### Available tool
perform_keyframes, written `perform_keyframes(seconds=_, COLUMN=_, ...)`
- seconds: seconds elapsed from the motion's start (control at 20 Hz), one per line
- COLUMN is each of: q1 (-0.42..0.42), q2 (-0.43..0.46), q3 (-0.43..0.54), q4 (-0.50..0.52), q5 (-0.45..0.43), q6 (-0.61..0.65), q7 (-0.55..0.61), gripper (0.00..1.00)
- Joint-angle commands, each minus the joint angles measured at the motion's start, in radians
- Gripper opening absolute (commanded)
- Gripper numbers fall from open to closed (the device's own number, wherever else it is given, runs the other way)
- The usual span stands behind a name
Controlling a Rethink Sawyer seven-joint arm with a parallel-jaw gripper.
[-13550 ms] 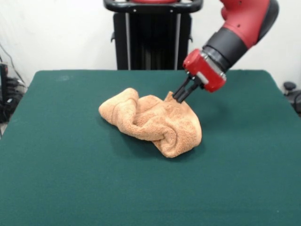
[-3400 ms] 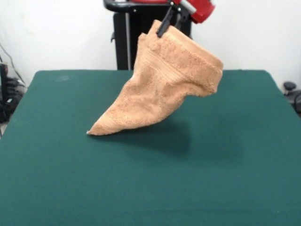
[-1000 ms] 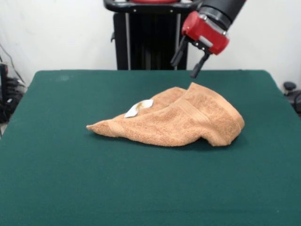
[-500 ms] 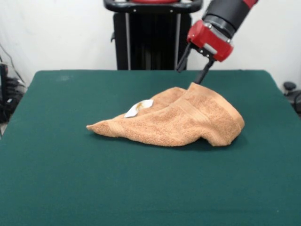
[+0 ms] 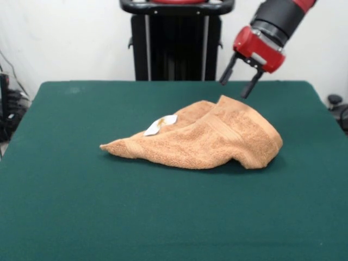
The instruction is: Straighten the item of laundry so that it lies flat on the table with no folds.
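Currently towel (image 5: 209, 138) lay folded on table (image 5: 81, 212); gripper (image 5: 235, 82) hovered above, spread wide, seemingly empty.

Bare table (image 5: 81, 217) all round the towel (image 5: 206, 138) (folded heap); nothing else obstructs.

Bright even light, soft shadows — sharp

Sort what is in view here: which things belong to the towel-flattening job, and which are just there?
Job:
- towel, lying folded over itself
- white tag on the towel
- green table
- claw, open, above the towel's far corner

Just there:
- black stand behind the table
- cables beside the table
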Motion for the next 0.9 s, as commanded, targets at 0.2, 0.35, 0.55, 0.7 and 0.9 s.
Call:
perform_keyframes(seconds=0.2, q1=0.046, q2=0.04, q3=0.049, q4=-0.099, q5=0.12, q6=0.175, q7=0.23, gripper=1.0)
perform_keyframes(seconds=0.35, q1=0.053, q2=0.072, q3=0.038, q4=-0.107, q5=0.133, q6=0.176, q7=0.234, gripper=1.0)
perform_keyframes(seconds=0.55, q1=0.055, q2=0.145, q3=0.042, q4=-0.137, q5=0.169, q6=0.144, q7=0.25, gripper=1.0)
perform_keyframes(seconds=0.7, q1=0.072, q2=0.2, q3=0.036, q4=-0.163, q5=0.212, q6=0.149, q7=0.275, gripper=1.0)
perform_keyframes(seconds=0.9, q1=0.085, q2=0.234, q3=0.038, q4=-0.179, q5=0.255, q6=0.146, q7=0.286, gripper=1.0)
